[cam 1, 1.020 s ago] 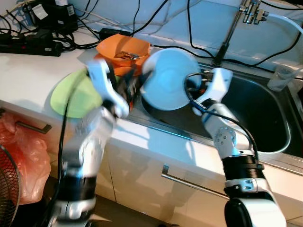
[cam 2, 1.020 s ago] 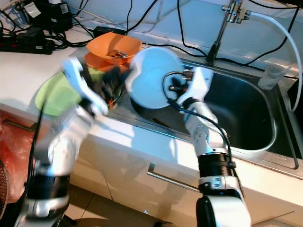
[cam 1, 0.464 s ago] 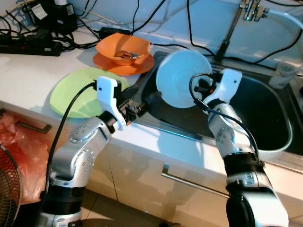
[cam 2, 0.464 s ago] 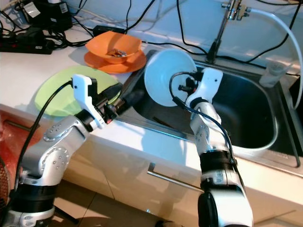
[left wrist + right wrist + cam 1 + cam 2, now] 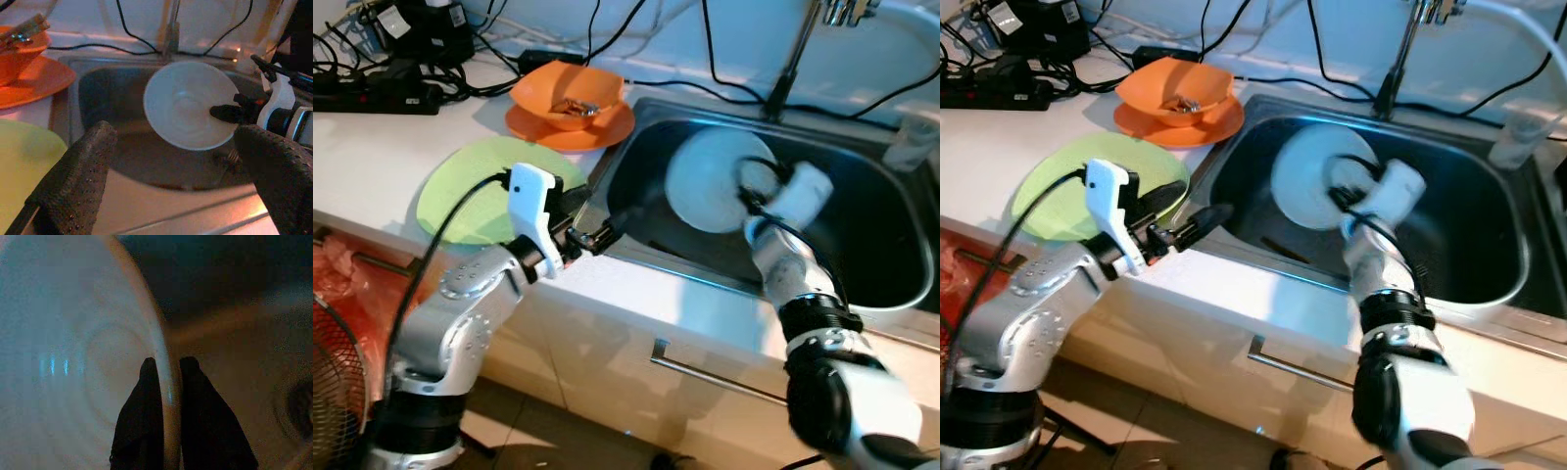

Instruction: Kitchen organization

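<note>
right gripper (image 5: 166,382) pinches white bowl (image 5: 188,105) rim (left gripper (image 5: 171,181) spread wide)

Right arm (image 5: 783,211) smeared by motion blur at the frame's centre right, tap (image 5: 842,10) cut off by the upper edge, contents of the orange bowl (image 5: 570,96) too small to be identified, red bag (image 5: 333,269) cropped at the left edge.

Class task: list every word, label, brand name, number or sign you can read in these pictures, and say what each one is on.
None can be read.
The pale round plate, orange bowl and green round plate carry no print.
Pale labels on the black power gear are too small and blurred to read.
</note>
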{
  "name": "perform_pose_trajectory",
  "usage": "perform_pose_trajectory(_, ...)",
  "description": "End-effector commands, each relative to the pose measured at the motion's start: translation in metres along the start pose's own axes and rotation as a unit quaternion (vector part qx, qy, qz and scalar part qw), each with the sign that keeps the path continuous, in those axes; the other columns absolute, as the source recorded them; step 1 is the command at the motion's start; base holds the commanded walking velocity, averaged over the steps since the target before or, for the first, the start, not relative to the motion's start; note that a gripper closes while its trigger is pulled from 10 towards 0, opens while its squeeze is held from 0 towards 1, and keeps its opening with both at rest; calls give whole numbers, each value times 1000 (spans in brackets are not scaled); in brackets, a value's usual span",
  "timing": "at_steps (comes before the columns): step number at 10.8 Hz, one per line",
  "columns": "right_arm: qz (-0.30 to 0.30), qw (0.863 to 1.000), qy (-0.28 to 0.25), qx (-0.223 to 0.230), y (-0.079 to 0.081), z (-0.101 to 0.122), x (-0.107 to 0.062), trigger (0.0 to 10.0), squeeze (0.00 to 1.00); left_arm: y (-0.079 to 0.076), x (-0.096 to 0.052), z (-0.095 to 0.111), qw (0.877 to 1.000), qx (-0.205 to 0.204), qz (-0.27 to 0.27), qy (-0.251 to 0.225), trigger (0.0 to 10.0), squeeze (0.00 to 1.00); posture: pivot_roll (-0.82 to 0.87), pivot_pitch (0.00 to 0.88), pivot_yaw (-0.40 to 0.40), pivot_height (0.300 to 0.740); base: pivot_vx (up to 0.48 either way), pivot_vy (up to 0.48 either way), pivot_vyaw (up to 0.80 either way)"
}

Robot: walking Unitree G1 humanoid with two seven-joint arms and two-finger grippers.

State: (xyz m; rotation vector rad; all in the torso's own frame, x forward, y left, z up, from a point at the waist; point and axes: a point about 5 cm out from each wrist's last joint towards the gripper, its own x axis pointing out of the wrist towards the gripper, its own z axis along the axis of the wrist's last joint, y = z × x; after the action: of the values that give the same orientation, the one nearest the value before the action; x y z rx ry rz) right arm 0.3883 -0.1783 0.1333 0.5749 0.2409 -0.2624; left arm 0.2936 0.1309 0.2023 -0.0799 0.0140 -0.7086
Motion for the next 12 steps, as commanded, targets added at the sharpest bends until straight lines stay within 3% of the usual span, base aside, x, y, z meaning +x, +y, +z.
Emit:
perform_pose_trajectory(1,-2,999,-22,22,3,13,2,10000,0,-5,-1,1,1000,4,-15,6,10000,1000,93,110,-9,740,0,0,0)
perform_pose_trajectory(3,-30,998,-6,51,-7,10,4,10000,0,-5,-5,0,1000,11,-19,19,10000,1000,114,125,5,740,0,0,0)
perform_pose_trajectory(5,-36,998,8,55,-5,7,6,10000,0,-6,-8,0,999,16,-23,29,10000,1000,119,131,9,740,0,0,0)
perform_pose_trajectory(6,-36,998,12,58,-4,7,6,10000,0,-7,-7,0,999,16,-27,31,10000,702,120,132,10,740,0,0,0)
perform_pose_trajectory(7,-36,997,16,59,-2,8,7,10000,0,-9,-6,-1,999,19,-32,34,10000,0,119,132,11,740,0,0,0)
perform_pose_trajectory(9,-29,998,23,49,5,9,7,10000,0,-12,-6,-4,998,23,-42,43,10000,0,123,127,5,740,0,0,0)
perform_pose_trajectory(10,-9,998,23,51,13,9,7,10000,1000,-11,-5,-4,998,25,-42,44,10000,0,124,125,2,740,0,0,0)
perform_pose_trajectory(12,-1,998,28,55,18,7,7,10000,1000,-9,-3,-3,998,28,-39,42,10000,0,118,121,2,740,0,0,0)
